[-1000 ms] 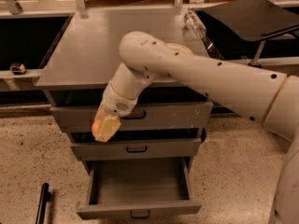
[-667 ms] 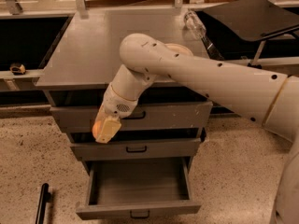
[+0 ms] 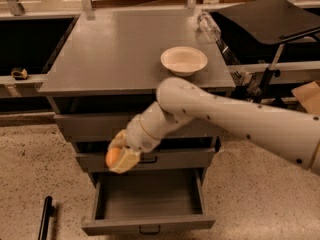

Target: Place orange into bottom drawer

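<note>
Right, your hand [image 3: 120, 159] sits low in front of the grey cabinet, at the left end of the middle drawer [image 3: 180, 159] front, and it's clenched on the orange [image 3: 112, 157]. The fruit shows between the pale fingers, out toward the left. The orange hangs above the left side of the bottom drawer [image 3: 150, 198], not inside it. That drawer is pulled out, a deep grey tray with a small dark handle on its front edge. The top drawer [image 3: 90, 126] and the middle one are pushed in. The arm [image 3: 235, 116] comes in from the right and crosses the cabinet front below the surface [image 3: 110, 49]. The surface is flat grey and carries a white shallow bowl [image 3: 183, 60] near its front right corner. A clear bottle [image 3: 210, 26] lies along its right edge, further back. Room around you: a speckled floor [image 3: 40, 164], a dark ledge to the left with a small object [image 3: 20, 74] you can't identify, and a black panel [image 3: 270, 14] on a stand to the right. There's a cardboard box [image 3: 307, 96] at the right edge and a black bar [image 3: 45, 219] on the floor at lower left.
</note>
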`<action>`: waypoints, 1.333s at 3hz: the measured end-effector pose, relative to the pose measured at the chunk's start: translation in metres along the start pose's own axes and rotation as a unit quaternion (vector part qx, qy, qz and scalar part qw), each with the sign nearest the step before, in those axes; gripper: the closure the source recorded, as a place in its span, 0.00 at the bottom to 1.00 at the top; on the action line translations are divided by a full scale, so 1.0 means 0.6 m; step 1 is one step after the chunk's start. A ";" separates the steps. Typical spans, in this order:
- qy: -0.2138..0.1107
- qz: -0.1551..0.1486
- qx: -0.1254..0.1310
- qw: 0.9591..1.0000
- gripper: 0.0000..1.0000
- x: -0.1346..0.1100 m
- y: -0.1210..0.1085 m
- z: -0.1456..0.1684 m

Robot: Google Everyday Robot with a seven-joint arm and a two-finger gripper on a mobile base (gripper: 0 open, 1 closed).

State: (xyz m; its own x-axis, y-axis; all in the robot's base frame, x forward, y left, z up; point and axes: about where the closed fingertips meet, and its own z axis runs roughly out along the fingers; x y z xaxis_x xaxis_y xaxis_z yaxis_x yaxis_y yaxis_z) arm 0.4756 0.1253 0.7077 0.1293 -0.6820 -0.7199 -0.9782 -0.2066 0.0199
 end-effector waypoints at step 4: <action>-0.177 0.011 0.136 0.975 1.00 0.209 -0.049 0.059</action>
State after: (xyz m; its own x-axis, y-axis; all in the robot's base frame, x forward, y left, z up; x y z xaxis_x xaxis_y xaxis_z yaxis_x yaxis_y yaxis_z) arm 0.5150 0.0707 0.5925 0.0911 -0.3902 -0.9162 -0.9931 0.0321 -0.1124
